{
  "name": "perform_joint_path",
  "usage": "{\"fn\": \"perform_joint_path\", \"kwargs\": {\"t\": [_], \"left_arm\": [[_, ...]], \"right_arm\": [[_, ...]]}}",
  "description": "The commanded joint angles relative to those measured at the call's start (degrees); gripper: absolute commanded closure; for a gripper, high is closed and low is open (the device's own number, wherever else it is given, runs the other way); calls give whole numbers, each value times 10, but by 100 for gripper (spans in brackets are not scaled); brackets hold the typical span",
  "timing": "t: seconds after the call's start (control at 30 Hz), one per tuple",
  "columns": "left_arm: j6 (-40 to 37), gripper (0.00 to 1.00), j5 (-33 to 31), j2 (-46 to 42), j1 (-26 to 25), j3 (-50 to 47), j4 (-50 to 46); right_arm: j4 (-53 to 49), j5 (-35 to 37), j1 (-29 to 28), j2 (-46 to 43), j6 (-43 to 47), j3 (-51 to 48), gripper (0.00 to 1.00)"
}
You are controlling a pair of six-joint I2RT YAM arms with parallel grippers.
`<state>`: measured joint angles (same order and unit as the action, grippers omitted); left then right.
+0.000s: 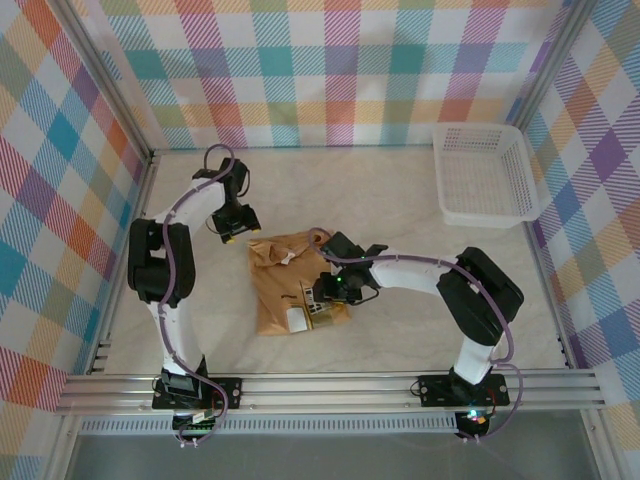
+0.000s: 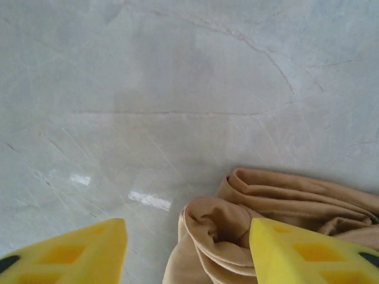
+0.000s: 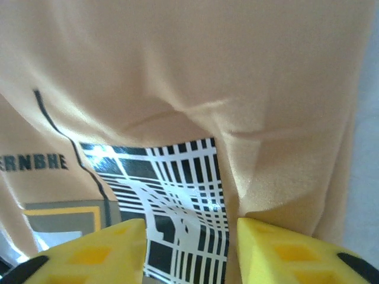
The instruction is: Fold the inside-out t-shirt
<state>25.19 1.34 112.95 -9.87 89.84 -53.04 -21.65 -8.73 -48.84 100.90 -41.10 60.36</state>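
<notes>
White mesh basket (image 1: 485, 180), upright, well beyond the right jaws and off to their right, beside plaid wall (image 1: 340, 70). Pale veined table (image 2: 177, 89) under and ahead of the left jaws. Aluminium rail (image 1: 330, 385) well behind both pairs.

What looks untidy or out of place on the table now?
The t-shirt lies in a rough rectangle, but its far edge is bunched into rolled folds instead of lying flat. A printed patch shows at its near right corner. The white basket stands upright at the far right; nothing else stands out.
</notes>
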Motion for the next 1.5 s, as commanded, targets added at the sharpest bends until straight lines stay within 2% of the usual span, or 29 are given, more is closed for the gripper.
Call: {"fn": "perform_joint_path", "kwargs": {"t": [0.0, 0.2, 0.3, 0.43, 0.53, 0.67, 0.73, 0.87, 0.93, 1.07, 1.2, 1.23, 1.3, 1.33, 1.4, 1.47], "left_arm": [[-17, 39, 24, -35, -5, 14, -30], [-2, 39, 115, -104, -34, -72, 35], [-3, 41, 121, -96, -64, -89, 49], [-13, 44, 95, -53, -78, -80, 37], [-18, 48, 40, -29, -77, -64, 13], [-18, 59, -22, -14, -77, -37, -8], [-17, 65, -41, -7, -77, -23, -13], [-20, 87, -52, 16, -77, 22, -32], [-21, 92, -61, 25, -76, 45, -48], [-21, 92, -66, 34, -67, 90, -67], [-22, 89, -54, 62, -54, 133, -84], [-24, 81, -49, 71, -52, 143, -88], [-28, 54, -43, 88, -49, 160, -96], [-31, 46, -40, 93, -45, 166, -98], [-38, 36, -28, 82, -34, 158, -80], [-25, 26, -27, 39, -16, 109, -31]], "right_arm": [[-60, 62, 7, -10, 52, 60, 49], [-69, 91, 59, 77, 131, 155, 49], [-79, 96, 71, 124, 160, 212, 49], [-90, 111, 89, 165, 176, 272, 49], [-102, 115, 102, 192, 182, 308, 50], [-117, 106, 111, 216, 189, 348, 54], [-124, 104, 111, 227, 193, 366, 60], [-146, 103, 115, 245, 200, 399, 91], [-156, 105, 117, 243, 201, 409, 100], [-168, 115, 125, 222, 198, 415, 100], [-200, 112, 138, 238, 203, 453, 100], [-214, 108, 142, 248, 203, 469, 87], [-241, 98, 149, 268, 203, 499, 61], [-254, 90, 152, 273, 201, 510, 50], [-259, 68, 159, 268, 200, 505, 38], [-238, 39, 163, 249, 205, 470, 26]]}}
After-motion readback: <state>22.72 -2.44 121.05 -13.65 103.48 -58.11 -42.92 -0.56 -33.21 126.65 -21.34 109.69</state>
